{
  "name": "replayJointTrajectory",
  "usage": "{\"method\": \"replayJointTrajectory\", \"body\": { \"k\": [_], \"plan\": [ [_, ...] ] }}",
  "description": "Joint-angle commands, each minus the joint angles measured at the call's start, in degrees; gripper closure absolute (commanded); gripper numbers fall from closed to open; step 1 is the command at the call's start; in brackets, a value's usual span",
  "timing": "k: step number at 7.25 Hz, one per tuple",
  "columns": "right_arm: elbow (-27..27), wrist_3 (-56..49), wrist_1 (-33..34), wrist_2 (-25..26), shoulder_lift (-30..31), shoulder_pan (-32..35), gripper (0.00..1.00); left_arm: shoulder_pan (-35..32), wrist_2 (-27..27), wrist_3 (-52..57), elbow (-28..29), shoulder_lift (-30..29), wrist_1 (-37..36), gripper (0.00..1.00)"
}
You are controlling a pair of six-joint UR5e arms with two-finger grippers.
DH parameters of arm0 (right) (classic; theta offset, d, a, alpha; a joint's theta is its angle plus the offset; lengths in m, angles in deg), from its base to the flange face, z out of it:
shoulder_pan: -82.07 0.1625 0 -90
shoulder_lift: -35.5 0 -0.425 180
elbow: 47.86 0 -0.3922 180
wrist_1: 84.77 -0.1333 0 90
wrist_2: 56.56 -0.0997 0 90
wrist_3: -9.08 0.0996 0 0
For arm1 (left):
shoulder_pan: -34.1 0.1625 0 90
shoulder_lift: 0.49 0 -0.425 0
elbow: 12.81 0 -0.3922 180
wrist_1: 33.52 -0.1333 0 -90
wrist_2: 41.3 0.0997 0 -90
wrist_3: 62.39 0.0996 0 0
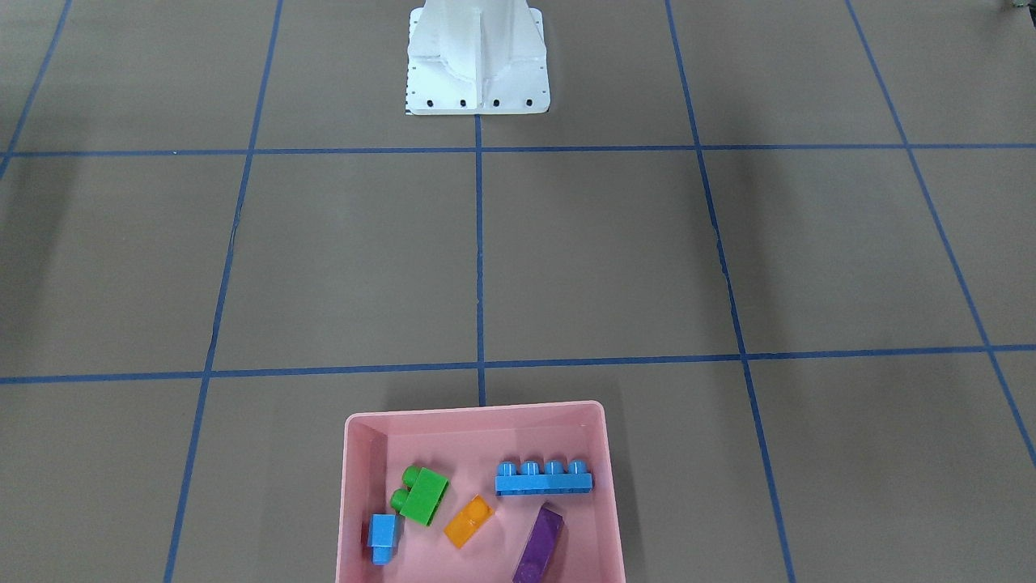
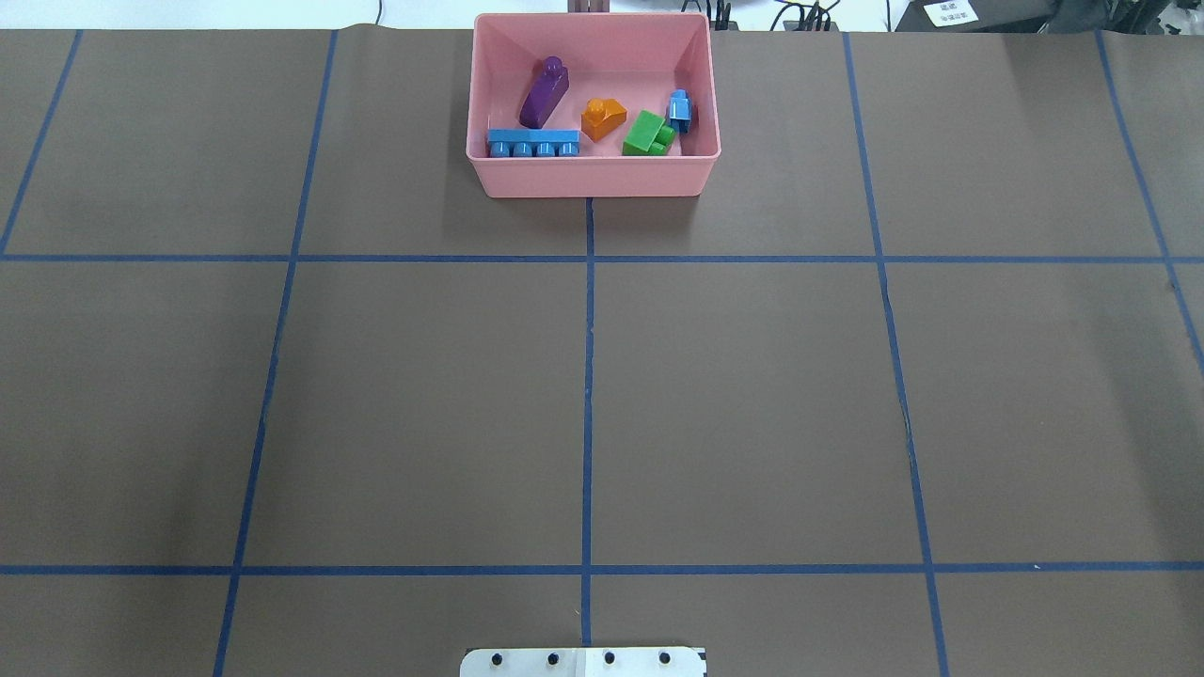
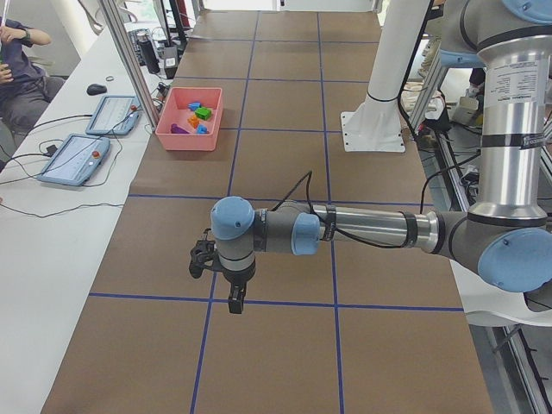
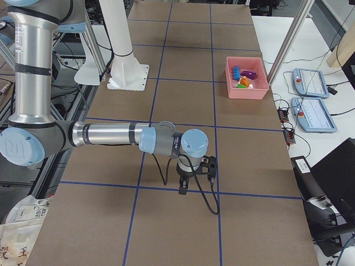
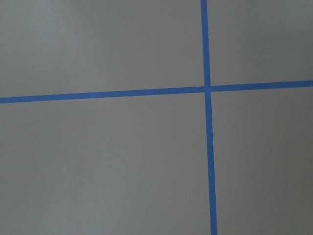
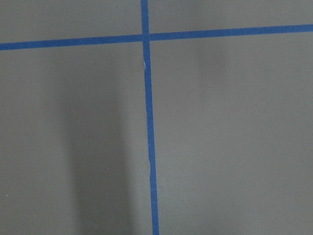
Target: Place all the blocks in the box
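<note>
All five blocks are seen inside the pink box, which is set at the far edge of the table, about midway along it. Within the box, the long blue block is laid along the near wall at the left, with the purple block set at an angle just behind it. The orange block is placed near the middle, the green block to its right by the near wall, and the small blue block just beside the green one, against the right wall. The left gripper is held well above the table out at the left end, pointed down by a crossing of blue tape; the right gripper is held likewise out at the right end. Both are kept well apart from the box and from every block. Each gripper is shown only in a side view, so whether its fingers are spread or pressed together cannot be told.
</note>
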Motion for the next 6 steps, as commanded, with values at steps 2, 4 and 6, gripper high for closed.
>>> {"method": "replayJointTrajectory", "body": {
  "k": [2,4,6],
  "plan": [
    [-1.18,-0.24,-4.38,0.44,0.63,0.0,0.0,0.74,0.08,0.08,-0.68,0.12,-0.77,0.0],
    [-1.35,-0.16,-5.74,0.36,0.72,0.0,0.0,0.74,0.08,0.08,-0.59,0.12,-0.77,0.0],
    [-1.36,-0.07,-5.74,0.09,0.72,0.0,0.0,0.74,0.17,0.08,-0.68,0.12,-0.77,0.0]
  ]
}}
